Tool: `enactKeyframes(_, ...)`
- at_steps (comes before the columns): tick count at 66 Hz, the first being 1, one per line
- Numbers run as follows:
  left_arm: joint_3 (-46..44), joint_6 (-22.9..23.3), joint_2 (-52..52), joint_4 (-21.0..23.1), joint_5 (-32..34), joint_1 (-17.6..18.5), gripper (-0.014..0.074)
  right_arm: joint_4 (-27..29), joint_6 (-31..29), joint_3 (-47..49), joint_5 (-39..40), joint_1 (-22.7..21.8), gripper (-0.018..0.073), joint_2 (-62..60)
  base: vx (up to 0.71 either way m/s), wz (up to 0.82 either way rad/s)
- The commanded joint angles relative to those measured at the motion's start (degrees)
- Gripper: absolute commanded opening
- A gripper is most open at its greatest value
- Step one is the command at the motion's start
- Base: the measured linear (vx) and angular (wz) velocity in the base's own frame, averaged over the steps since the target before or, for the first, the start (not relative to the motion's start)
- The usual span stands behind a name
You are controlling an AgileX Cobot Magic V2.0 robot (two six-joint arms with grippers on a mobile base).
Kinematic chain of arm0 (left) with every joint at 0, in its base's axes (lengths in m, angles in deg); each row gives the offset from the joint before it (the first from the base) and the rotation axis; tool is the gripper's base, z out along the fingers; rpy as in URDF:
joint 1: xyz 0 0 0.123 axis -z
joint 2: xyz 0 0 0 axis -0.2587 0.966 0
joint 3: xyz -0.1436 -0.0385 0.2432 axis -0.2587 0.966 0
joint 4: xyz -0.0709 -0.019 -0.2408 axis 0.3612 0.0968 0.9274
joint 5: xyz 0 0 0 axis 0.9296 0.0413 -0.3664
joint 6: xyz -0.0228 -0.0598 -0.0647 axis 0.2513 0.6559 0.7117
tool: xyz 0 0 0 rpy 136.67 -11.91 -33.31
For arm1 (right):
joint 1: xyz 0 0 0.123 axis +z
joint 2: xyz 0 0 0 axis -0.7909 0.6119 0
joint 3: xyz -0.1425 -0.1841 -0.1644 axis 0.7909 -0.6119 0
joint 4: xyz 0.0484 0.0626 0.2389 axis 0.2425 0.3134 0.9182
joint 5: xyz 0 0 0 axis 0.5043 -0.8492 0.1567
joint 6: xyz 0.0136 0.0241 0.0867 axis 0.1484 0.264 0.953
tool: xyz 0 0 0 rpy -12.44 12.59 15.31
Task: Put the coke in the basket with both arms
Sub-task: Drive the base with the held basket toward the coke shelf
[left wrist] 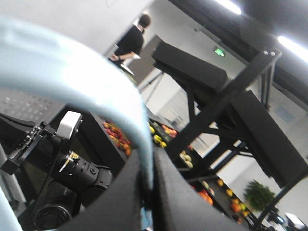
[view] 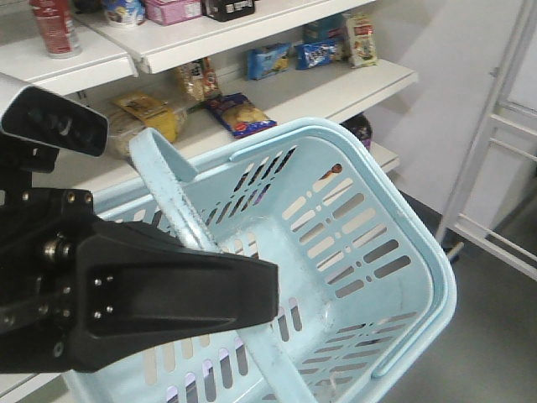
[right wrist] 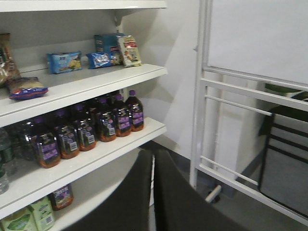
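Left tool [left wrist: 148,168] clamps the light-blue slotted plastic basket [view: 281,243] by its flat swing handle [view: 172,189]; best held level. Right tool [right wrist: 153,159], closed and empty, must open first.

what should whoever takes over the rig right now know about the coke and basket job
Left gripper: shut on the handle of the basket, which it holds tilted by the shelves.
Right gripper: shut, holding nothing.
The coke, likely the red bottle on an upper shelf, is not in the basket.
Done: basket gripped.
Left: pick the coke and put it in the basket.
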Motion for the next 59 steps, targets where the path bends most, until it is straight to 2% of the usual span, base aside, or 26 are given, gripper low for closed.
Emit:
enactKeyframes(1, -1.90, -0.29, -0.84, 5.18, 1.24, 0.23, -0.0006, -0.49, -0.46, -0.34, 4.41, -0.37, -0.0002, -0.73, 0.13, 0.53)
enactKeyframes(59, -1.90, -0.29, -0.84, 5.18, 1.24, 0.23, -0.0006, -0.49, -0.46, -0.34, 4.41, -0.37, -0.0002, -0.73, 0.11, 0.45)
